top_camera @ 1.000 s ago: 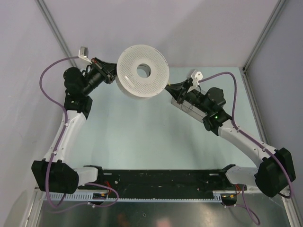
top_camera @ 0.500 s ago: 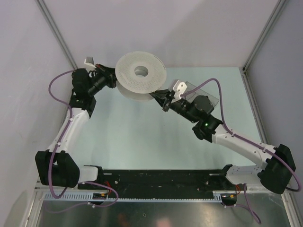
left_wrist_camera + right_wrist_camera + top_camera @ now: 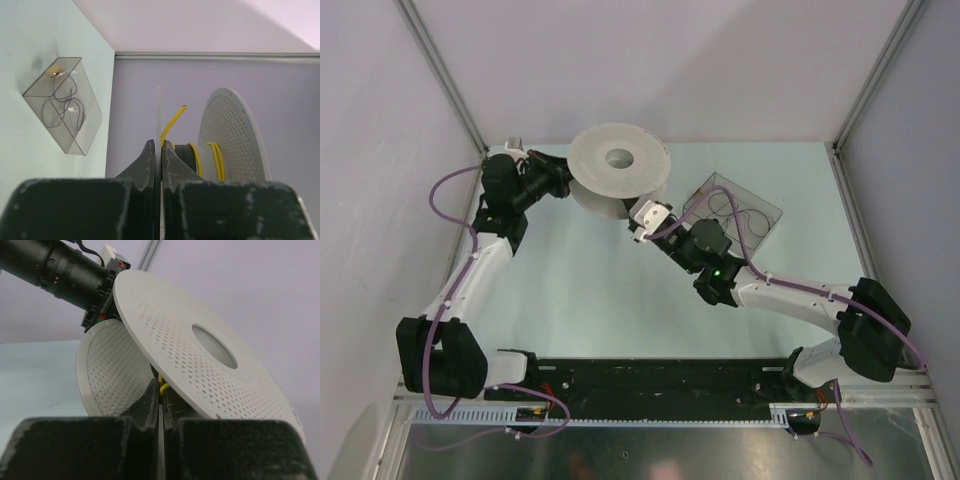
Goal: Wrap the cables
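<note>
We're clamping the spool (image 3: 618, 170) with the left gripper (image 3: 158, 150), fingers shut on one flange edge. The yellow cable (image 3: 216, 160) is sitting in a few turns on the hub, its free end sticking up. We're reaching the right gripper (image 3: 159, 388) into the gap between the flanges. Its fingers are together and the cable is showing right at the tips, so it looks pinched. We're aiming for light tension, laying turns side by side and steering clear of both flanges. The clear box (image 3: 732, 212) is lying just beside the right arm.

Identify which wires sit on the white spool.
The yellow cables, wound round the spool hub; the dark wires lie loose inside the clear box.
</note>
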`<control>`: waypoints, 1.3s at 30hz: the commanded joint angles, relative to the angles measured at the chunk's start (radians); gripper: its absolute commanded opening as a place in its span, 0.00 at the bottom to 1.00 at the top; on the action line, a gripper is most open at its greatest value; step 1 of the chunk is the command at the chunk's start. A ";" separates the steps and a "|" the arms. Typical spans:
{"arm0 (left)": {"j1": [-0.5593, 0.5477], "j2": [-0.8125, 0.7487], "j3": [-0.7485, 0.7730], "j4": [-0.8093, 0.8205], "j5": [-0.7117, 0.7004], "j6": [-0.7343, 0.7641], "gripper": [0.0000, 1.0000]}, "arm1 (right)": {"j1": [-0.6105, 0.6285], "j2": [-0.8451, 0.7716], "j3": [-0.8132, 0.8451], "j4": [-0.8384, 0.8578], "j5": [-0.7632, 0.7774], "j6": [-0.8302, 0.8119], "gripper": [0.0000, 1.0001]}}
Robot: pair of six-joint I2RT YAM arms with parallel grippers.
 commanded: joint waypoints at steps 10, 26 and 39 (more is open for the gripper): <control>-0.102 -0.128 -0.097 0.090 -0.198 0.073 0.00 | 0.074 0.117 0.038 0.139 0.036 -0.311 0.00; -0.159 -0.174 -0.136 0.089 -0.236 0.135 0.00 | 0.093 0.172 0.038 0.066 -0.118 -0.547 0.00; -0.178 -0.189 -0.146 0.088 -0.238 0.151 0.00 | 0.084 0.212 0.037 0.081 -0.168 -0.711 0.00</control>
